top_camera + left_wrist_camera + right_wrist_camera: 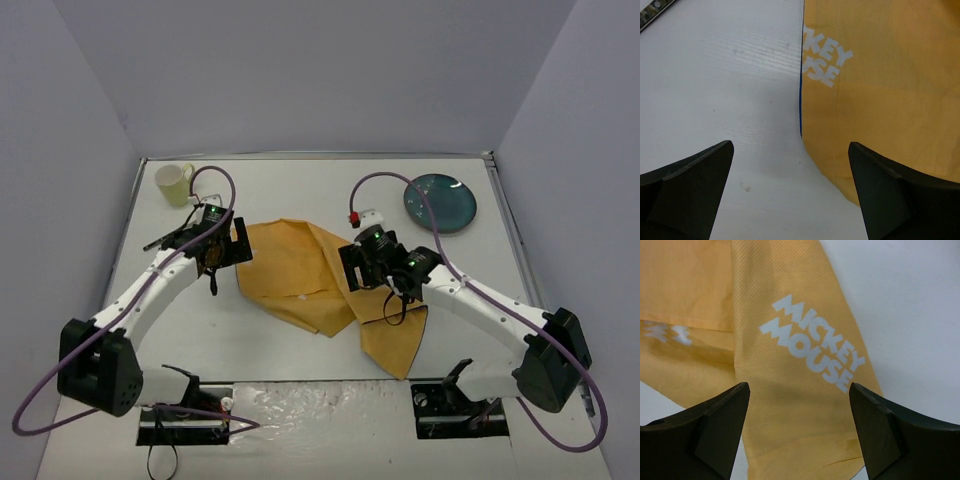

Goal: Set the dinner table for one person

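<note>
The white dinner table (pixel 300 180) carries a crumpled, folded orange-yellow cloth placemat (pixel 295 270) in its middle. My left gripper (pixel 232 250) is open and empty, well above the placemat's left edge. In the left wrist view (pixel 790 145) its fingers straddle a corner of the placemat (pixel 880 85) and bare table (pixel 715 75). My right gripper (pixel 358 268) is open and empty over the placemat's right fold. In the right wrist view (pixel 799 385) it hangs above the cloth (pixel 790 405) printed "MICKEY MOUSE".
A pale yellow mug (pixel 175 183) stands at the far left. A teal plate (pixel 440 202) lies at the far right. A thin dark patterned object (pixel 655 12) lies left of my left gripper. Grey walls enclose the table; arm bases stand at the near edge.
</note>
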Robot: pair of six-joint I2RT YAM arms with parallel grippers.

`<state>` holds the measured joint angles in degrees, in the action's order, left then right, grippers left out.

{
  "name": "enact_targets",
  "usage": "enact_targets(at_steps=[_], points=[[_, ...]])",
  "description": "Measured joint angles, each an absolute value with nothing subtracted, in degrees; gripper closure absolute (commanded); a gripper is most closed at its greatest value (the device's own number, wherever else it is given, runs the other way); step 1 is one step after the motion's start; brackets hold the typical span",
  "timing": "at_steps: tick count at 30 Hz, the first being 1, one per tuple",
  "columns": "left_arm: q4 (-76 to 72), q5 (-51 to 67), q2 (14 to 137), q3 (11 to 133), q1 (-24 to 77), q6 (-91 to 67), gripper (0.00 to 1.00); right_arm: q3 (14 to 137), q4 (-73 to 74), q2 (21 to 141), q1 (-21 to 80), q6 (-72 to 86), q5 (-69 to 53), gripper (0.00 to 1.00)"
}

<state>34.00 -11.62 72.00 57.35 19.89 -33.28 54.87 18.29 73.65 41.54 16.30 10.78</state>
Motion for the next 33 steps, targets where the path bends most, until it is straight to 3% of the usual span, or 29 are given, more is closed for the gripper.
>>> enact_targets(at_steps=[10,23,33], points=[[24.85,-8.07,93.61,61.21,12.70,-34.67,0.03,53.99,17.24,78.80,50.55,15.74,12.88,0.23],[17.47,-0.25,105.05,75.50,8.75,-26.30,0.06,52.90,16.41,80.29,52.05,16.89,13.76,0.23],[17.50,6.73,113.51,79.40,7.09,-17.78,0.09,52.69,16.39,77.69,52.18,17.74,13.72,0.23]])
